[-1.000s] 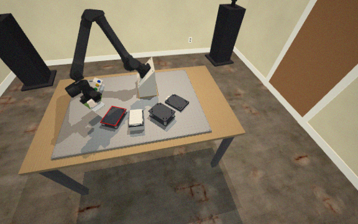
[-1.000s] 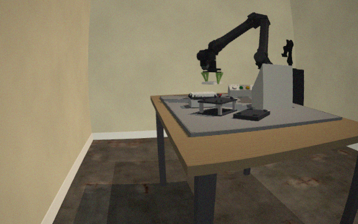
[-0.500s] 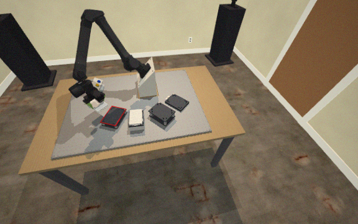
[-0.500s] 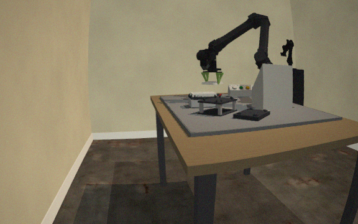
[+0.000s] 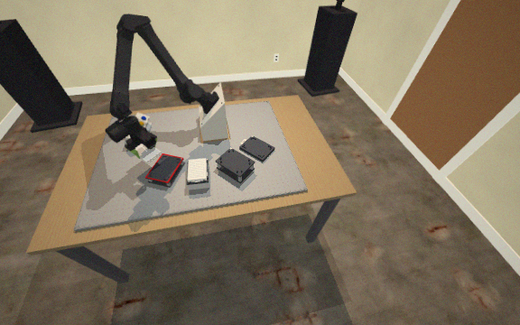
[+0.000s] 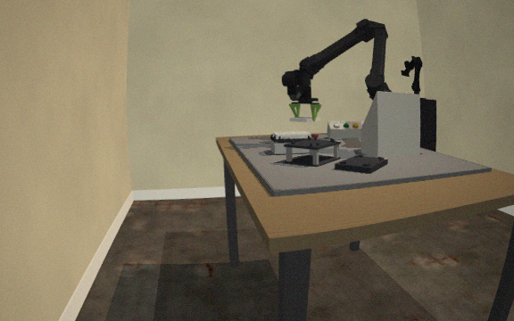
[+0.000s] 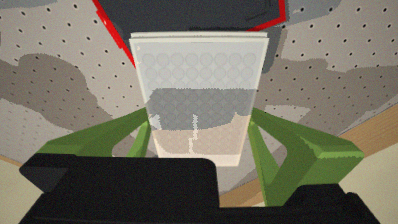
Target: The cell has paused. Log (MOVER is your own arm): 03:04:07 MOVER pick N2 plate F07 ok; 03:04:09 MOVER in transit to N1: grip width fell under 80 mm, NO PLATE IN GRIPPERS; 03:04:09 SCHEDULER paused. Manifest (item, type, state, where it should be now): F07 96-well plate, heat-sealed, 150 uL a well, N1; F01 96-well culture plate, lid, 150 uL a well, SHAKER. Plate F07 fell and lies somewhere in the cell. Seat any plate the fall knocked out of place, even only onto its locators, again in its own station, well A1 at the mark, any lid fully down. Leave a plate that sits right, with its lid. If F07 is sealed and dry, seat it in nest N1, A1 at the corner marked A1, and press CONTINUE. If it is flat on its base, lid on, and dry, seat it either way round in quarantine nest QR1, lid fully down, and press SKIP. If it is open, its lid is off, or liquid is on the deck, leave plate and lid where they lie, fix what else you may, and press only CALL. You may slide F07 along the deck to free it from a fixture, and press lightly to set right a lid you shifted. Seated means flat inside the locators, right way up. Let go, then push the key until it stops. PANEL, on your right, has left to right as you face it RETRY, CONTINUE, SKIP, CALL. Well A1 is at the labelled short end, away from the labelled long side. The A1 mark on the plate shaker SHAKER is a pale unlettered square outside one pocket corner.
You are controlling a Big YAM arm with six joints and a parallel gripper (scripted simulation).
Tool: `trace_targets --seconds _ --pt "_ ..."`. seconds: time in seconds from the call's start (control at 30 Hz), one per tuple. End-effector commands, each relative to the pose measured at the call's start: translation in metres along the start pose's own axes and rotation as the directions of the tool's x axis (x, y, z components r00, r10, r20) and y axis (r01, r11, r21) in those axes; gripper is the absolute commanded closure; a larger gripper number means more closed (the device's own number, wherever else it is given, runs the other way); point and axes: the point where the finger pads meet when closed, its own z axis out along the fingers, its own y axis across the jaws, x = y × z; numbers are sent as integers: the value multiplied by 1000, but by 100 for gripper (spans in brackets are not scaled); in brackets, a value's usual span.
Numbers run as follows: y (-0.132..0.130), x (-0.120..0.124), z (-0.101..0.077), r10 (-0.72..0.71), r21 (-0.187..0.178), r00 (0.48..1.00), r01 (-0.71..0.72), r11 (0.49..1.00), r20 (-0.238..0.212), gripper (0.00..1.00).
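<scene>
— Clamped on what?
— Gripper squeezing the sealed plate by its long sides, carried level, well above the grey deck.
— Underneath?
— Red-rimmed nest just ahead. Beyond it a lidded plate, then raised nest, flat nest. Button panel close behind; white housing beside.

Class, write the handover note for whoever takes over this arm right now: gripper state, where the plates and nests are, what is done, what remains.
Gripper: shut on the plate, carried level above the deck, beside the red-edged nest.
White plate sits on its station.
Raised black nest and low black nest hold nothing.
Done: plate picked up.
Left: seat it, let go, press a key on the panel.
</scene>
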Motion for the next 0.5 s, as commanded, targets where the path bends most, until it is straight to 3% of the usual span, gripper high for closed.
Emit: trace_targets --seconds 0.0,0.47 --pt "1 -10 -3 17 13 1000 -17 1000 10 100" --pt "13 -28 -1 12 7 1000 -12 1000 10 100"
